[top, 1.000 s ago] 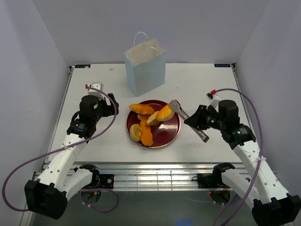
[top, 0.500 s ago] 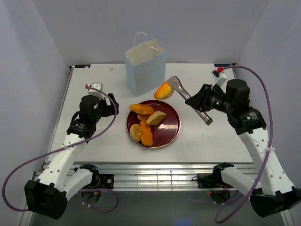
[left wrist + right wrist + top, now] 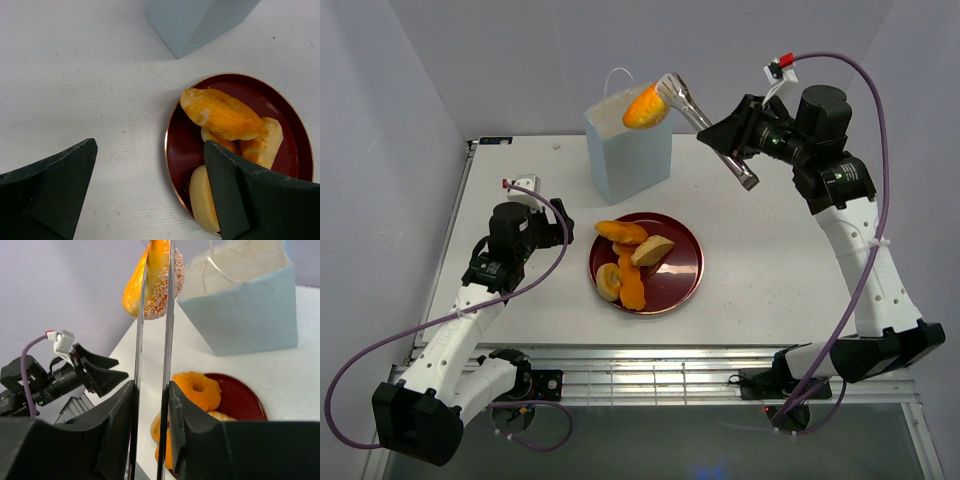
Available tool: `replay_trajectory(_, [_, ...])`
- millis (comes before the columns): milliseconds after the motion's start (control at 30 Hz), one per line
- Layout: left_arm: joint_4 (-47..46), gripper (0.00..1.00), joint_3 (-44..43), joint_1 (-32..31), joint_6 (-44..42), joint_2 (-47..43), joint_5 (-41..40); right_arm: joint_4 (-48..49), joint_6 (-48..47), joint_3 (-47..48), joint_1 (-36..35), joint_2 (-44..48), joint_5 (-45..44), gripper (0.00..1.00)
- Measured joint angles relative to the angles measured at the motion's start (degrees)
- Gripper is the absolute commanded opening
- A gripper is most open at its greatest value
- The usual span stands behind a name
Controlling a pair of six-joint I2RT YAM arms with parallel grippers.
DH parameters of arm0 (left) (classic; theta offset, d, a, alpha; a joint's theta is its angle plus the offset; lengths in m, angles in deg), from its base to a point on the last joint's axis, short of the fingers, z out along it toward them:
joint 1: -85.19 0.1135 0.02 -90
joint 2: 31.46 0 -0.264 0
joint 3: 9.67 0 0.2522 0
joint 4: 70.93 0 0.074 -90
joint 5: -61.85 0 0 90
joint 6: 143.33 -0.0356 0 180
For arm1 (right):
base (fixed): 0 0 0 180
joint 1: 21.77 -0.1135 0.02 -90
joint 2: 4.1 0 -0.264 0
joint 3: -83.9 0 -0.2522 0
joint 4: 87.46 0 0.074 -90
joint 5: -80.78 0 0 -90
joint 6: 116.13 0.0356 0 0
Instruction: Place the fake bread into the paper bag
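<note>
One white worktop [image 3: 770,260] fills the middle of the top view. My two arms stand at its lower edge: the left arm [image 3: 470,300] low at the left, the right arm [image 3: 860,250] raised toward the upper right.

One pale blue paper bag [image 3: 632,155] stands upright at upper centre with its mouth open. One dark red plate [image 3: 682,278] lies below it at the frame's centre.

One pair of metal tongs [image 3: 705,120] slants from my right wrist up and left toward the bag. My right fingers [image 3: 117,430] are clamped on its two blades.

Of the fake bread [image 3: 621,232] I count four pieces on the plate, with perhaps one more tucked under them. A fifth, the orange piece [image 3: 642,108] with a seeded side, is pinched at the tongs' tips. It is well out beyond my right fingers, level with the bag's top edge at upper centre.

My left fingers [image 3: 60,185] stand apart with nothing between them. The plate lies beside the right-hand one in the wrist view.
</note>
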Motion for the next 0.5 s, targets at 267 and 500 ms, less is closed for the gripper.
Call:
replay_trajectory(267, [0.0,0.98,0.0,0.0,0.2,0.0,0.0,4.2,3.0,11.2,0.0,-12.4,3.1,0.37])
replay_trajectory(500, [0.0,0.98,0.0,0.0,0.2,0.0,-0.1,6.7,4.7,18.6,0.0,-22.5,3.1,0.38])
